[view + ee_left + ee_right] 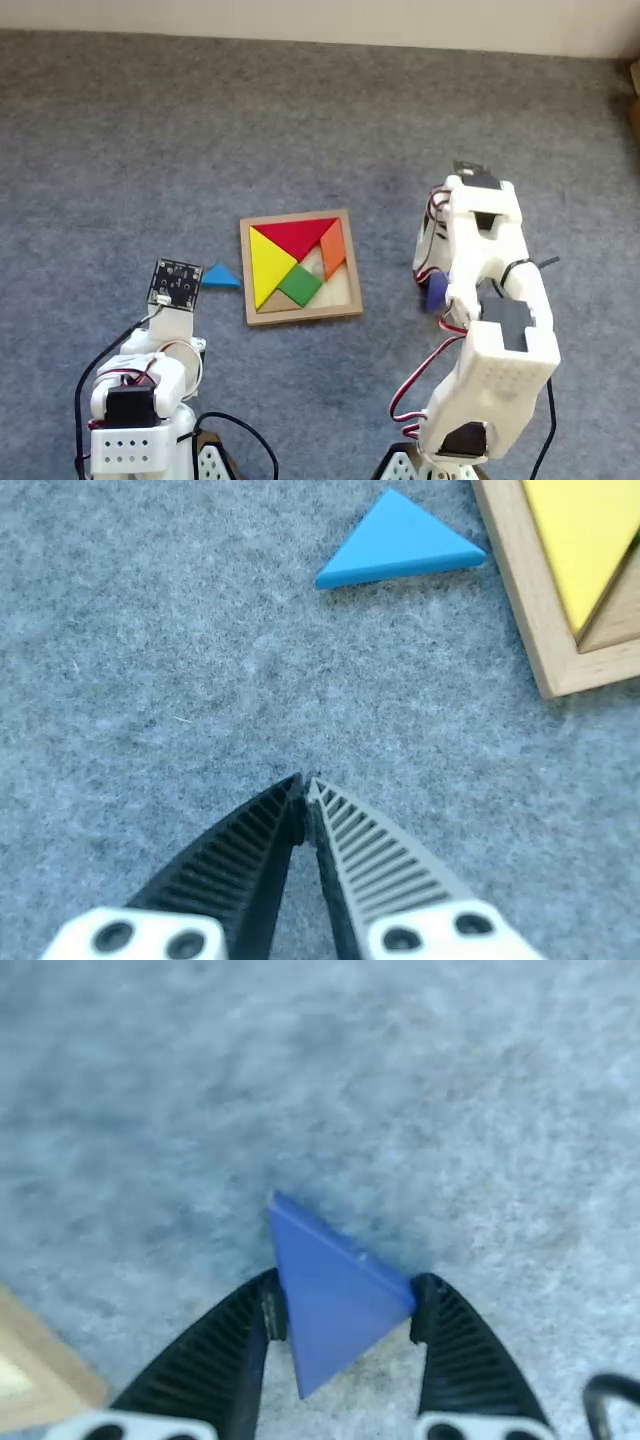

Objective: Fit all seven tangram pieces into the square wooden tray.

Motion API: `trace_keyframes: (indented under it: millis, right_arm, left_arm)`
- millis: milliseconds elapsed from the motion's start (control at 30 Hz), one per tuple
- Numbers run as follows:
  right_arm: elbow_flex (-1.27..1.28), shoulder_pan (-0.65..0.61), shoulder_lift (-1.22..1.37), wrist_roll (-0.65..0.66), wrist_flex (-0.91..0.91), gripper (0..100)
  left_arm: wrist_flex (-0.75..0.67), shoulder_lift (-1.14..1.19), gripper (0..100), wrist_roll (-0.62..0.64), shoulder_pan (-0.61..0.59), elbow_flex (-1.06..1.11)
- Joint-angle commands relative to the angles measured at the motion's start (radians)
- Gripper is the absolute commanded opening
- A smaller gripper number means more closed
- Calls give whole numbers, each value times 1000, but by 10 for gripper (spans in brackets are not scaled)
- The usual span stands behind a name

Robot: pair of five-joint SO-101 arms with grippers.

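The square wooden tray [352, 300] lies mid-carpet holding a red triangle [295, 236], a yellow triangle [267, 265], a green square [299, 286] and an orange piece [333, 250]. A light-blue triangle [222, 277] lies flat on the carpet just left of the tray. In the left wrist view my left gripper [305, 785] is shut and empty, a short way from that triangle [400, 542]. Right of the tray, my right gripper [345, 1300] is shut on a dark-blue triangle [335, 1295], which lies flat between the fingers close to the carpet [435, 293].
Grey carpet covers the whole work area, with open room beyond the tray and between the arms. The tray's corner [545, 640] sits near the light-blue triangle, and another tray corner [30, 1380] is near the right gripper. Bare wood [335, 285] shows in the tray's right part.
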Motion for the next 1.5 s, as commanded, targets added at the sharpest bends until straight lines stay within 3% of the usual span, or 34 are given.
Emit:
trace_keyframes:
  millis: [0, 200, 700, 1000, 1467]
  right_arm:
    - [-41, -19, -148, 26, 12, 123]
    - [39, -42, -257, 26, 10, 123]
    - [44, -268, -335, 23, 48, 121]
    - [44, -406, -332, -255, 39, 121]
    - [96, -473, -331, -264, -4, 121]
  left_arm:
    - [5, -45, 36, 9, -13, 21]
    - [5, -45, 36, 9, -13, 21]
    - [5, -45, 36, 9, -12, 21]
    - [5, -45, 36, 9, -12, 21]
    - [5, -44, 36, 9, -12, 21]
